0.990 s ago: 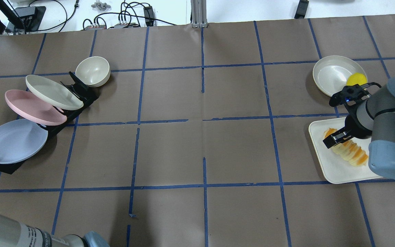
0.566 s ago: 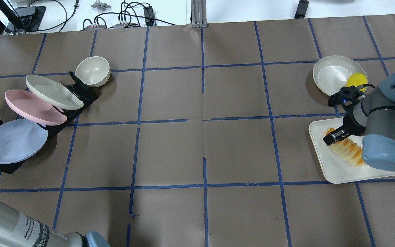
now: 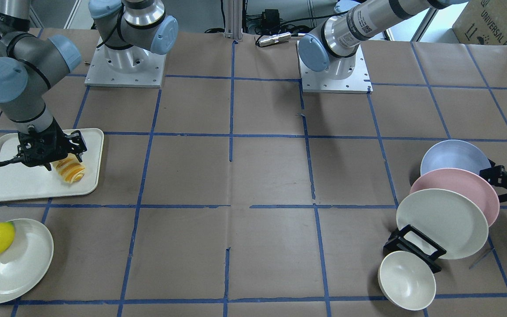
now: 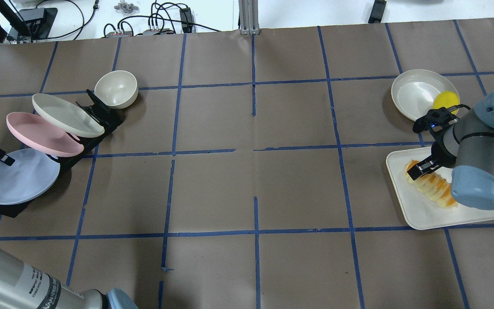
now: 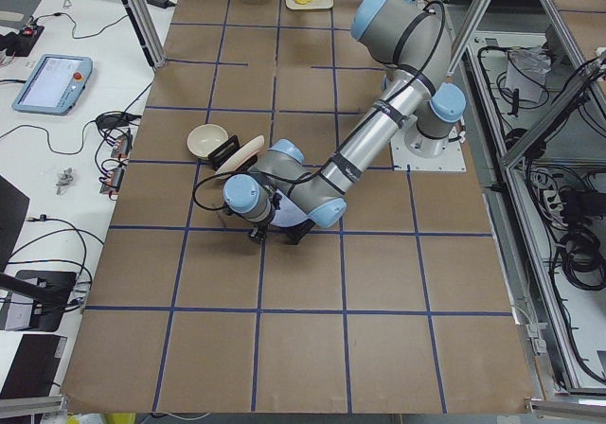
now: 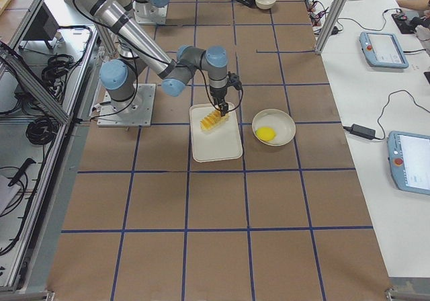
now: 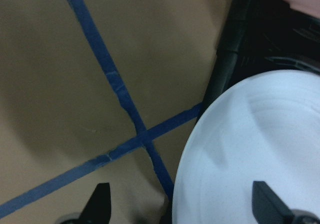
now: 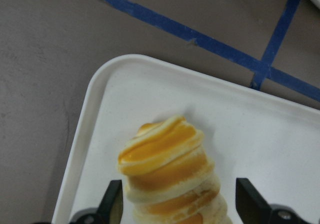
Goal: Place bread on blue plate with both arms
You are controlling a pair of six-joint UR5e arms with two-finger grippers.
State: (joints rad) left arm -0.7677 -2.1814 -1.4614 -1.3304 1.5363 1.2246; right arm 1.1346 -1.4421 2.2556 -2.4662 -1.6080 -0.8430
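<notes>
Brown-paper table (image 4: 255,180), blue tape grid. Right gripper (image 8: 180,204): fingers spread, straddling bread (image 8: 162,166) across its long axis near one end, not pinching; bread lies on white tray (image 8: 280,144); this arm nearer. Far across: left gripper (image 7: 182,206), fingers spread astride rim of blue plate (image 7: 260,144), tilted in rack (image 4: 99,113).

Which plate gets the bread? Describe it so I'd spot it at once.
In the overhead view, find the black rack at the table's left end, holding three leaning plates. The blue plate is the one nearest the robot, next to the pink plate; it alone is pale lavender-blue.
</notes>
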